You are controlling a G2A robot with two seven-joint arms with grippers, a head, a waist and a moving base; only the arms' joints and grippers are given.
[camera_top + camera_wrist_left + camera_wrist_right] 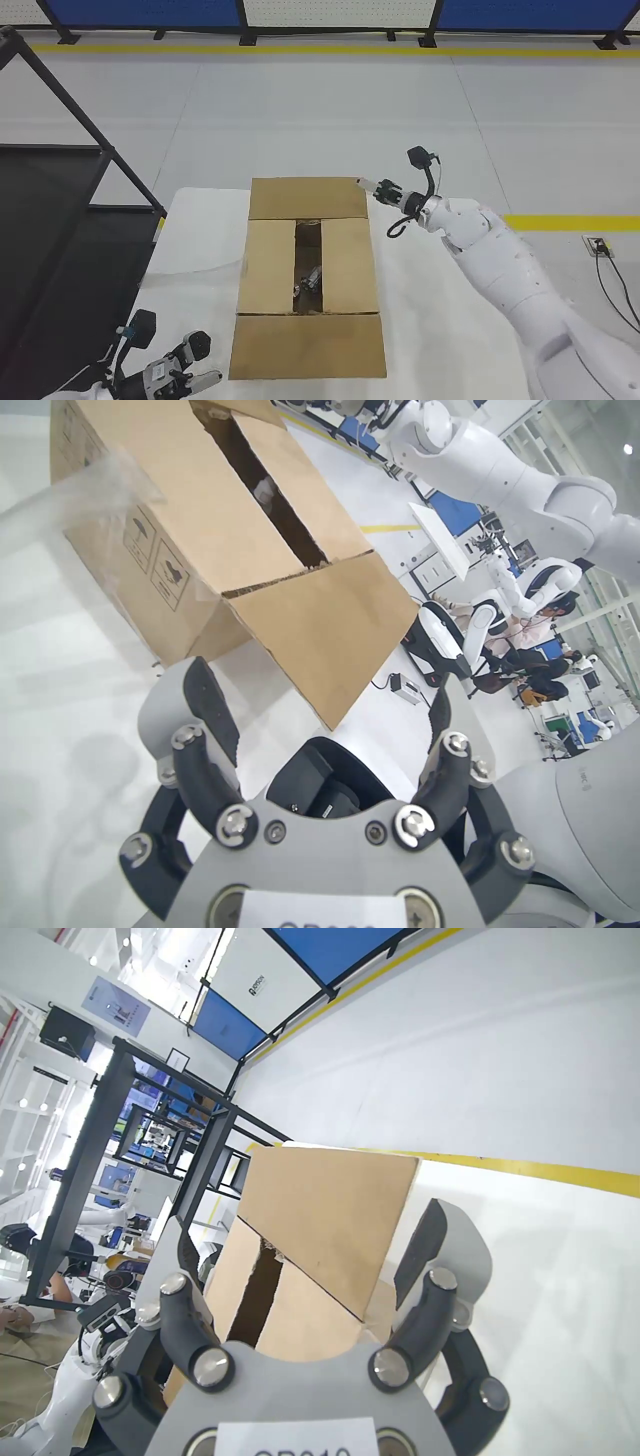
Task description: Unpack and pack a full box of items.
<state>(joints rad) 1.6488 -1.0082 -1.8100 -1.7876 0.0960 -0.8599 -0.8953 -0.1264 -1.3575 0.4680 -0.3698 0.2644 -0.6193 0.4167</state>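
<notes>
A brown cardboard box (270, 268) stands in the middle of the white table (430, 330). Its far flap (308, 198) and near flap (308, 345) are folded outward. The two side flaps lie nearly shut, leaving a narrow dark gap where some items (308, 283) show. My right gripper (366, 184) is open at the far flap's right corner; that flap (325, 1208) shows between the fingers (422, 1248). My left gripper (203, 362) is open and holds nothing, low by the table's near left corner, short of the box (240, 525) and its near flap (325, 635).
A black metal rack (60, 220) stands close to the table's left side. A strip of clear plastic (90, 495) shows at the middle of the box's left side. Bare table surface lies left and right of the box.
</notes>
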